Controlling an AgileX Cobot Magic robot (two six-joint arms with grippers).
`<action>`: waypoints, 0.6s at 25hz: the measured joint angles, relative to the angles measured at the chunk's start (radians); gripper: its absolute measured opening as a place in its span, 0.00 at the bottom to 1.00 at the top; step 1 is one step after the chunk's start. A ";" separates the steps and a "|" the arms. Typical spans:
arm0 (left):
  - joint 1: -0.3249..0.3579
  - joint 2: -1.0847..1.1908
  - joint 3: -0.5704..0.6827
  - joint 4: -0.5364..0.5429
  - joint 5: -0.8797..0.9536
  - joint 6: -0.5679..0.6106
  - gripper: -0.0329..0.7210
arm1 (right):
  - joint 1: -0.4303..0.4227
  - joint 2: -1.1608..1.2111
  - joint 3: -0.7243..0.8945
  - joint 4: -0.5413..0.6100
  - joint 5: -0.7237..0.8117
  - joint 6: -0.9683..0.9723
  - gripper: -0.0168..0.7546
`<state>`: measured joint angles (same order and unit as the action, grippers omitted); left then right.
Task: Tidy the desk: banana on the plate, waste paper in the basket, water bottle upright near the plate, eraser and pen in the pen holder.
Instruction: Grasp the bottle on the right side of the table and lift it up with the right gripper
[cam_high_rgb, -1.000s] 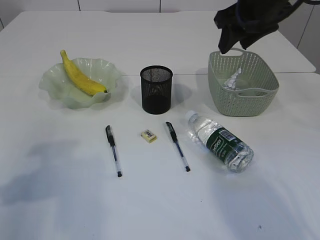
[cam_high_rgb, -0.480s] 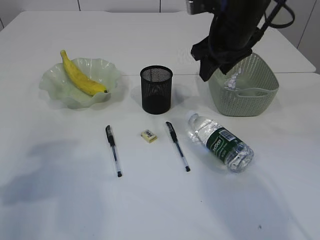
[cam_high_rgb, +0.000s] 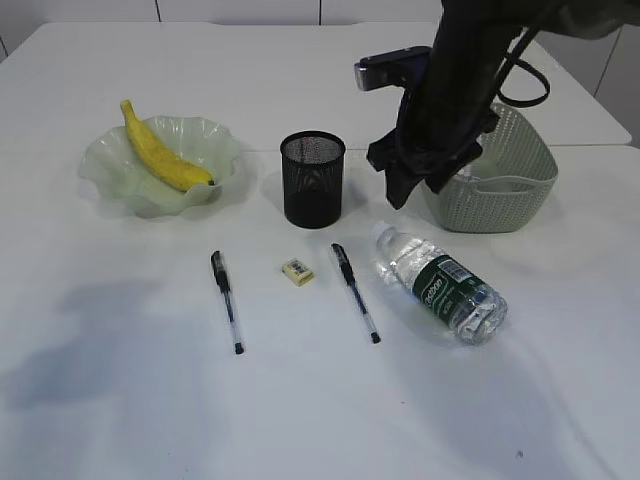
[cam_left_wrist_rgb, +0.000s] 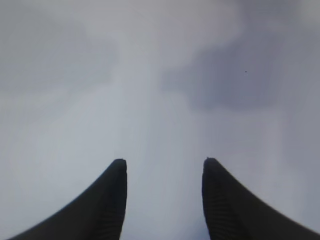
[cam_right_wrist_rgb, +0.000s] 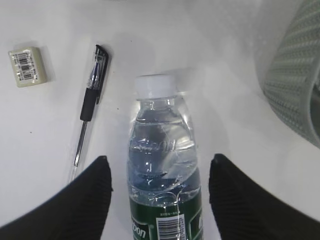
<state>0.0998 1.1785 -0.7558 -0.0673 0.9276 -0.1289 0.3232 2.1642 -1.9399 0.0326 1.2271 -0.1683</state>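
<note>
Nearby, pen (cam_right_wrist_rgb: 90, 107) beside lying water bottle (cam_right_wrist_rgb: 162, 165), eraser (cam_right_wrist_rgb: 28, 66), basket (cam_right_wrist_rgb: 295, 85)

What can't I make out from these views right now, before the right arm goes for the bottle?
- Waste paper: the right arm hides the inside of the basket in the exterior view.
- Left gripper: out of the exterior view; its wrist view shows only a blurred white surface.
- Water bottle: its lower half is cut off by the bottom edge of the right wrist view.
- Eraser: label too small to read.
</note>
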 joint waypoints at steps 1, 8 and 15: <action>0.000 0.000 0.000 0.000 0.000 0.000 0.49 | 0.001 0.007 0.000 0.000 0.000 -0.001 0.62; 0.000 0.000 0.000 0.000 -0.004 0.000 0.49 | 0.006 0.062 0.000 0.002 -0.004 -0.004 0.67; 0.000 0.000 0.000 0.000 -0.016 0.000 0.49 | 0.006 0.095 0.000 -0.002 -0.004 -0.006 0.67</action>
<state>0.0998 1.1785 -0.7558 -0.0673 0.9118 -0.1289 0.3288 2.2596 -1.9399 0.0306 1.2233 -0.1739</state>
